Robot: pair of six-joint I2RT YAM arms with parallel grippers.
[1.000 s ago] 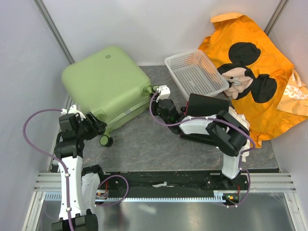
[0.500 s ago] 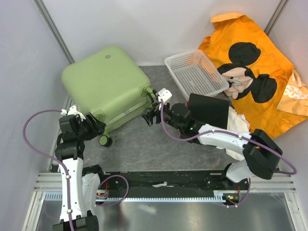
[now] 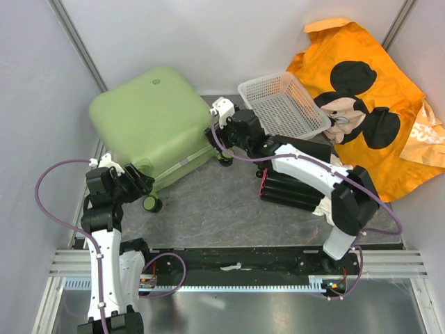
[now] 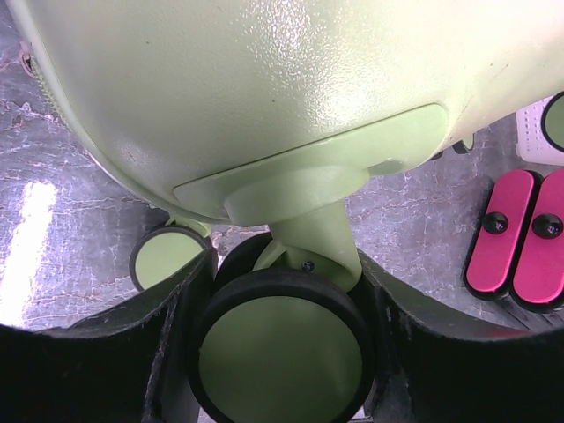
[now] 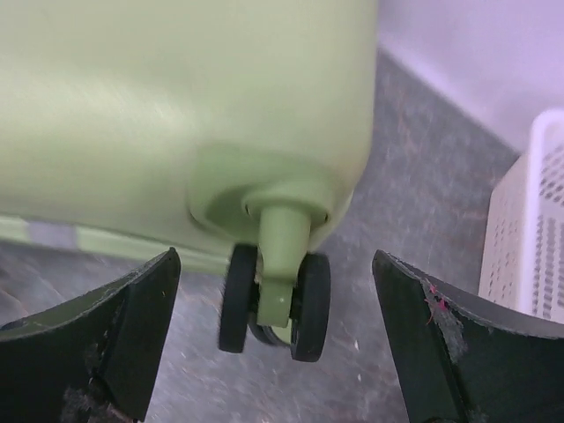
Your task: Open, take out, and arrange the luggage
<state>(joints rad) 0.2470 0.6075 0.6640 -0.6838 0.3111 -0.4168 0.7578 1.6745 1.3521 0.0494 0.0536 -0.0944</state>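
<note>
Luggage lies shut, back-left on worktop. L gripper jaws clamp near wheel. R gripper jaws wide, astride far wheel, not touching. Prob. best: centre R before closing, so case can't skid.

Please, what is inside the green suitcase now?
Nothing inside can be seen: the suitcase is closed and its green shell covers any contents. Only the outside shows: a wheel clamped in the left gripper, and a second wheel in front of the open right gripper.
</note>
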